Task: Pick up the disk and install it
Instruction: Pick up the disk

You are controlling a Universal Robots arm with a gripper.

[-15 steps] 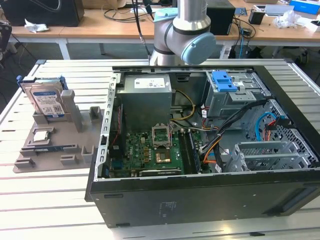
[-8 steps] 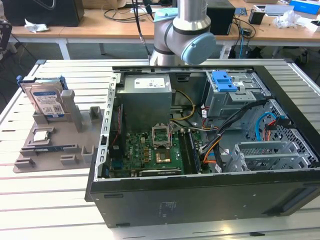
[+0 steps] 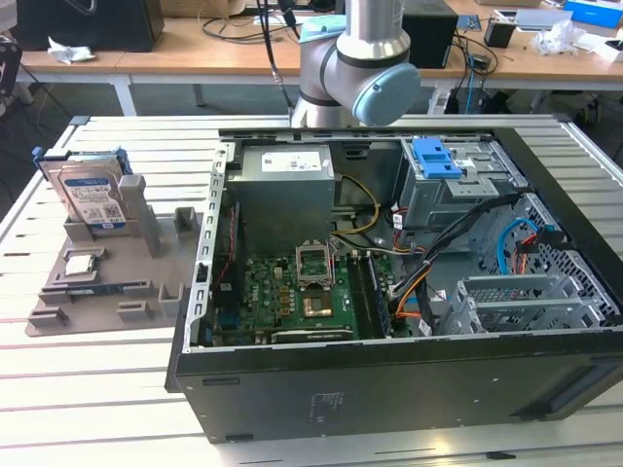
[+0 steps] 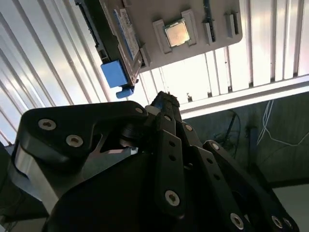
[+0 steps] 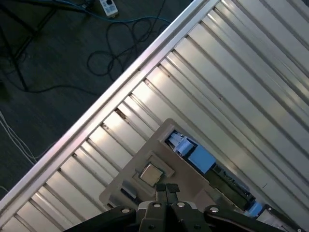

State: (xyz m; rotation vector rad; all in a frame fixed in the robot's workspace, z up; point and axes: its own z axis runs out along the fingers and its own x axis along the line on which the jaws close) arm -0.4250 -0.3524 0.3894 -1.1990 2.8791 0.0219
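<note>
I am hovering off to the side of the disk (image 3: 91, 195) with fingers (image 4: 166, 121) pressed together; I think they need spreading and careful lining up.

Electronics lab: open computer case (image 3: 389, 394) on slatted worktable (image 3: 97, 413), cluttered desks (image 3: 175, 60).

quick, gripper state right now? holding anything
gripper: closed, holding nothing; the disk stands upright in the grey holder.

pale slatted table (image 3: 88, 409), wood desks (image 3: 156, 60) behind w/ clutter, dark floor (image 5: 43, 111), loose cables (image 5: 89, 60).
</note>
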